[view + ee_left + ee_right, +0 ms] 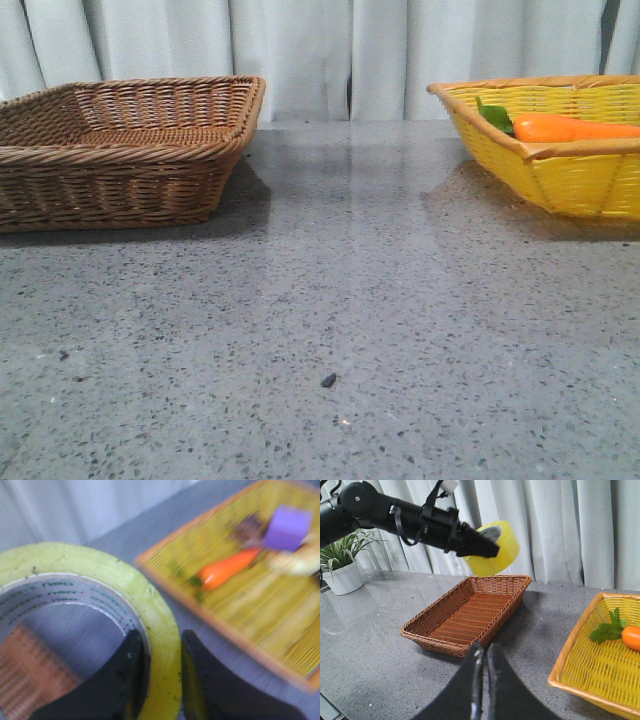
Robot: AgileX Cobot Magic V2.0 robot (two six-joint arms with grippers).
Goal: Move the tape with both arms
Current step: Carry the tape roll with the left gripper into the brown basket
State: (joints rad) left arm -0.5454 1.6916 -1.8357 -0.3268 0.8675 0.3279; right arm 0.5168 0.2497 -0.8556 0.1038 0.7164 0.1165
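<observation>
The tape (90, 562), a wide yellow roll with a white core printed in green letters, fills the near part of the left wrist view. My left gripper (161, 645) is shut on the roll's wall, one finger inside the core and one outside. The right wrist view shows the left arm holding the tape (502, 547) high in the air, above the far end of the brown basket (435, 642). My right gripper (485, 647) is shut on nothing, up above the table on the near side of the two baskets. Neither gripper nor the tape shows in the front view.
A brown wicker basket (120, 190) stands at the left and a yellow basket (580, 185) at the right with an orange carrot (570, 128), a purple block (287, 527) and other items in it. A potted plant (340, 565) stands on the table, well beyond the brown basket in the right wrist view. Curtains hang behind.
</observation>
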